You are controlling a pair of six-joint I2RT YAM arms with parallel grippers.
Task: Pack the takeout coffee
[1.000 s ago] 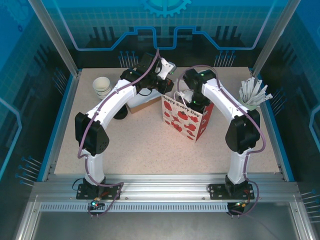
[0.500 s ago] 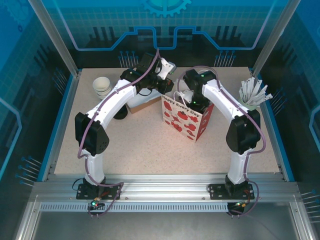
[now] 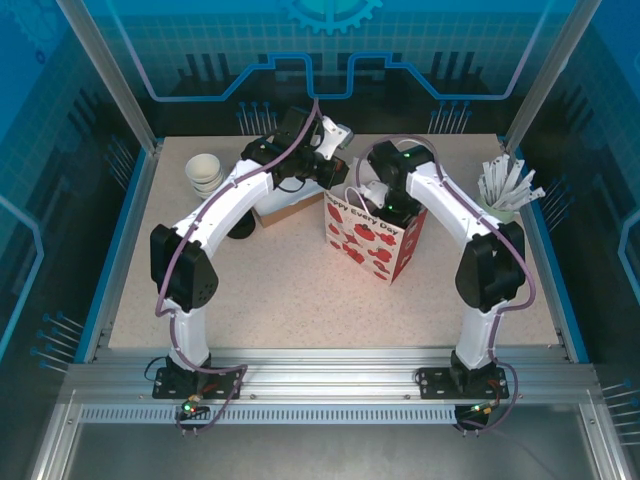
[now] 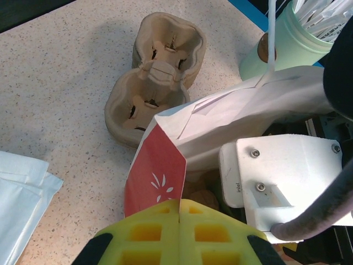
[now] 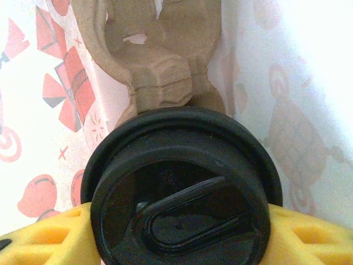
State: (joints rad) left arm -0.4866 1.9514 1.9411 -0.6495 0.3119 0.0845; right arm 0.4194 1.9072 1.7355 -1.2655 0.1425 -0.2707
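Reaching down inside the strawberry-print bag (image 3: 370, 242), the right gripper (image 5: 177, 234) clasped the takeout coffee (image 5: 182, 182) at its black lid, beside a pulp cup carrier (image 5: 157, 66). The left gripper (image 4: 179, 234), pads pressed together, pinched the bag's rim, apparently to steady it.

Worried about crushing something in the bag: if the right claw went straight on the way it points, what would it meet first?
Probably the brown pulp cup carrier inside the strawberry-print bag, beyond the takeout coffee the right claw holds. The gap is unclear.
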